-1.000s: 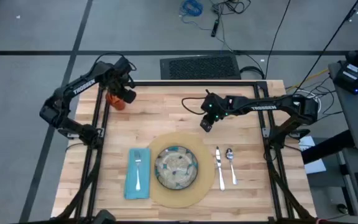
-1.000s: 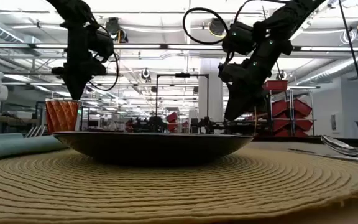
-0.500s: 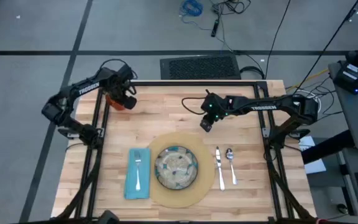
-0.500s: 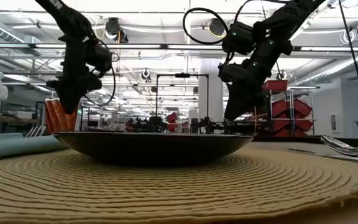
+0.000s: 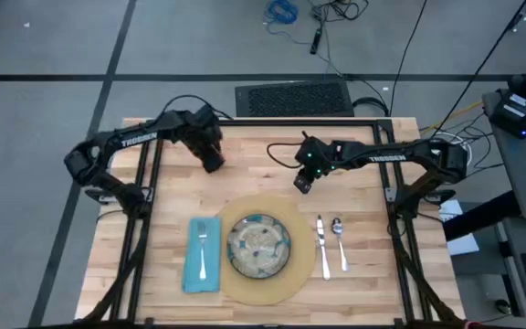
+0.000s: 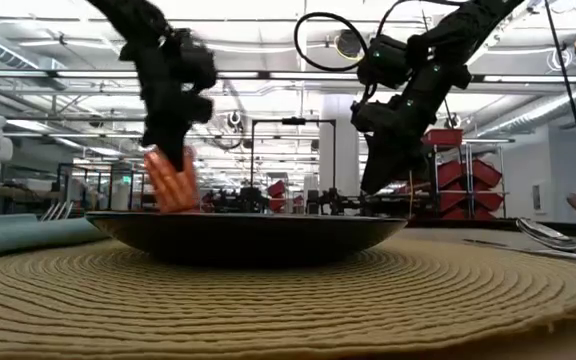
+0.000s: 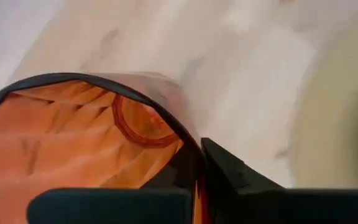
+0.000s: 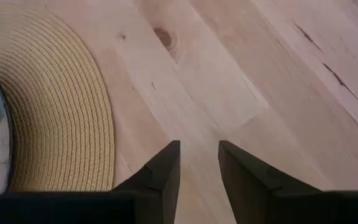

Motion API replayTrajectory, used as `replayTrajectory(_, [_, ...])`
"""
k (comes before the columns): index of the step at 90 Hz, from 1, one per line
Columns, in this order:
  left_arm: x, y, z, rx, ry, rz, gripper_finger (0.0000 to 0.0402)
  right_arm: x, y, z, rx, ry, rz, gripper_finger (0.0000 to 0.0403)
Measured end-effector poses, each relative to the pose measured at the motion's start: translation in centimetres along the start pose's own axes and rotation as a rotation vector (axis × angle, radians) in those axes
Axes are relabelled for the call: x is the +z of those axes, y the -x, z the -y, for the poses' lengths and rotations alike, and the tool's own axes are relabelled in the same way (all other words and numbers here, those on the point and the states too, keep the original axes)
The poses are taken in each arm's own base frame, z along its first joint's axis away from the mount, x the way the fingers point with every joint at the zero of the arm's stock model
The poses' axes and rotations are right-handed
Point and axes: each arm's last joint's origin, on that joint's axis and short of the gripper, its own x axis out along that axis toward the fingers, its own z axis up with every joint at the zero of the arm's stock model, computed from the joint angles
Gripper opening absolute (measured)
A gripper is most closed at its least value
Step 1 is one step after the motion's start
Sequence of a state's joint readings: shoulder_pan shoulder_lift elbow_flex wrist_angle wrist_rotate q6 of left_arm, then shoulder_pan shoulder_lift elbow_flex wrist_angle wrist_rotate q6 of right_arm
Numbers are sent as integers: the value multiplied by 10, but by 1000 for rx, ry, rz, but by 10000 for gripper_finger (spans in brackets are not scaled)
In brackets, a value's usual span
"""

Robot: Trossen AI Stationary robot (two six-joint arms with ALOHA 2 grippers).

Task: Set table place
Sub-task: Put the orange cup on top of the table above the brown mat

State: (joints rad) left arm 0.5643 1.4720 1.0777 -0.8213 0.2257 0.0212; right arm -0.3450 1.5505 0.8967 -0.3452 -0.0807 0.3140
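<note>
My left gripper (image 5: 213, 161) is shut on the small orange cup (image 6: 172, 181) over the table's far left part; from above the gripper hides the cup. The cup (image 7: 73, 137) leans in the low view, its base hidden behind the plate's rim. The speckled plate (image 5: 258, 245) sits on the round tan mat (image 5: 286, 279). A fork (image 5: 203, 251) lies on the teal napkin (image 5: 193, 265) to the left of the mat, and a knife (image 5: 322, 247) and a spoon (image 5: 340, 239) lie to its right. My right gripper (image 5: 301, 183) hangs narrowly open above bare wood beyond the mat. My left gripper pinches the cup's wall at its rim (image 7: 185, 140), one finger inside the cup and the other finger (image 7: 229, 174) outside. The fingers come down from above. The cup hangs tilted below them; whether its base touches the table I cannot tell.
The table's black frame (image 5: 281, 122) runs along the far edge and down both sides. Bare wood (image 5: 245, 169) lies between the two grippers and beyond the mat.
My left gripper has carried the orange cup from the far left corner toward the table's right and slightly nearer, and the cup has tipped from upright to a lean.
</note>
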Motion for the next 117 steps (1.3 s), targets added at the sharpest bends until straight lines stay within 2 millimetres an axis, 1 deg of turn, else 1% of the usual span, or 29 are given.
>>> replayTrajectory(10, [8,-8,30,-46,-88,-2,1,0,0,0,3,-18,1,100])
replayTrajectory(17, [14,-16,46,-65,-134,-24,0,1,0,0,4,-35,6,100])
replayTrajectory(26, [27,-30,64,-84,-192,-53,0,1,0,0,3,-40,8,100])
replayTrajectory(31, [34,-39,73,-88,-241,-107,0,1,0,0,4,-48,9,100])
replayTrajectory(34, [38,-43,77,-72,-271,-147,0,1,0,0,3,-54,9,100])
replayTrajectory(38, [44,-46,81,-8,-319,-189,0,1,0,0,4,-62,10,100])
replayTrajectory(45, [53,-45,85,156,-386,-240,0,1,0,0,2,-66,6,100])
replayTrajectory(49, [58,-42,87,188,-413,-243,0,0,0,0,0,-67,0,100])
replayTrajectory(54, [63,-40,90,177,-435,-231,0,0,0,0,-1,-68,-3,100])
replayTrajectory(64, [66,-35,94,138,-444,-219,0,-1,0,0,-3,-68,-7,100])
replayTrajectory(79, [66,-34,94,100,-436,-224,0,-1,0,0,-3,-66,-7,100])
replayTrajectory(94, [64,-48,97,-8,-428,-272,0,-1,0,0,-4,-65,-9,100])
replayTrajectory(102, [65,-50,98,-13,-445,-265,3,-1,0,1,-7,-67,-9,100])
replayTrajectory(117, [65,-50,99,-11,-457,-256,32,-1,0,1,-7,-67,-12,100])
